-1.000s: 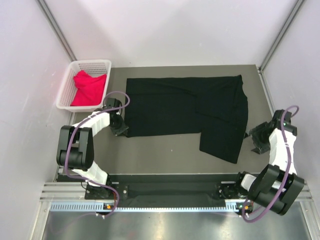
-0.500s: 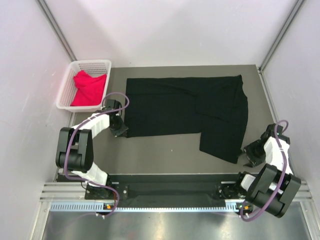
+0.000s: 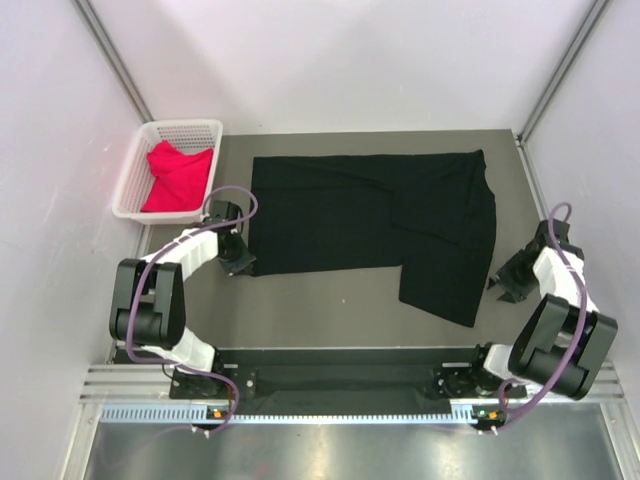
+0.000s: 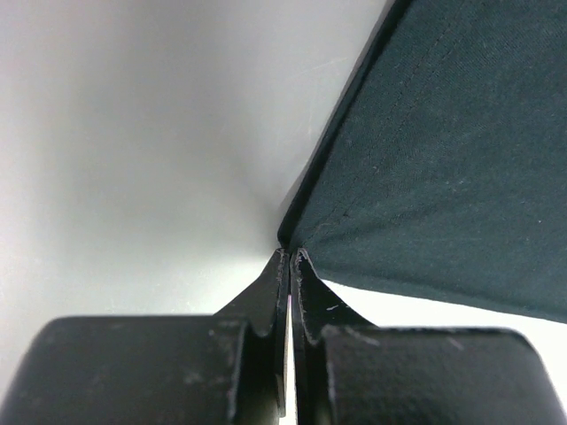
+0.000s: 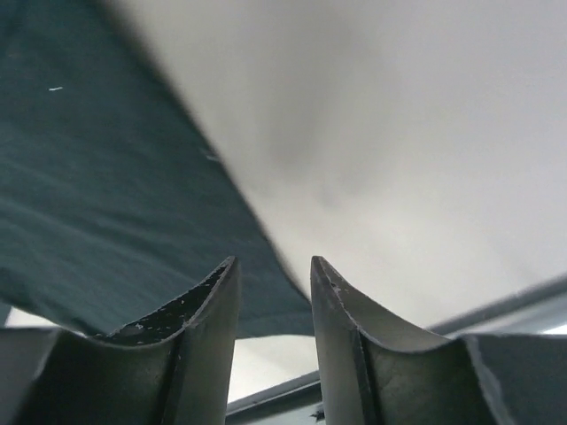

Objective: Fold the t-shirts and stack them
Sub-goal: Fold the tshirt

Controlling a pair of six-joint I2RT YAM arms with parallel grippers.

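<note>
Black t-shirt [image 3: 370, 215] lies spread on the bench [image 3: 330, 305]: at its near-left corner your left tool [image 3: 242, 262] stays clamped on the cloth, while your right tool [image 3: 505, 282], jaws apart, has swung back beside the right edge, so a two-handed fold looks imminent.

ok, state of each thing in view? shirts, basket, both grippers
black t-shirt: spread on the table, unevenly part-folded, not stacked
basket: upright, one shirt inside
red-pink t-shirt: crumpled in the basket
left gripper: shut on the black t-shirt's near-left corner
right gripper: open, beside the black t-shirt's right edge, holding nothing
</note>
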